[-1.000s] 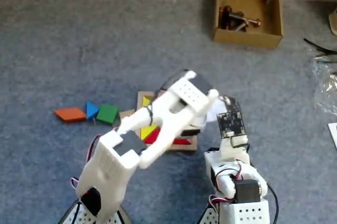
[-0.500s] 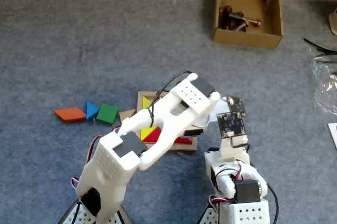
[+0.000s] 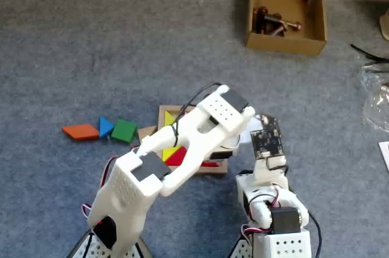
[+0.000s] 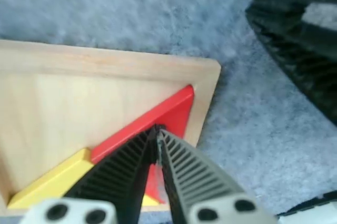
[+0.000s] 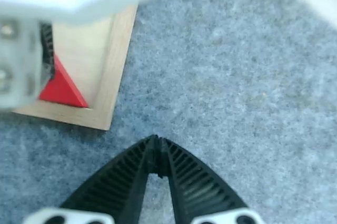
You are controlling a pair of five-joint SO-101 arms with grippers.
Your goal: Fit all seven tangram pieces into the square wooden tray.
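Left wrist view: left gripper (image 4: 158,132) seen closed, empty, tips set on red triangle (image 4: 171,113) in tray (image 4: 105,63) corner. Arm noted shifted only slightly over tray; seating judged under way. Green square (image 3: 124,130) left outside tray.

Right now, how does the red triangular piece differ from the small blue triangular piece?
The red triangular piece lies inside the square wooden tray, against a corner; the small blue triangular piece lies outside it on the grey carpet. The red one looks larger than the blue. The shut left gripper is over the red one, not the blue. Both lie flat.
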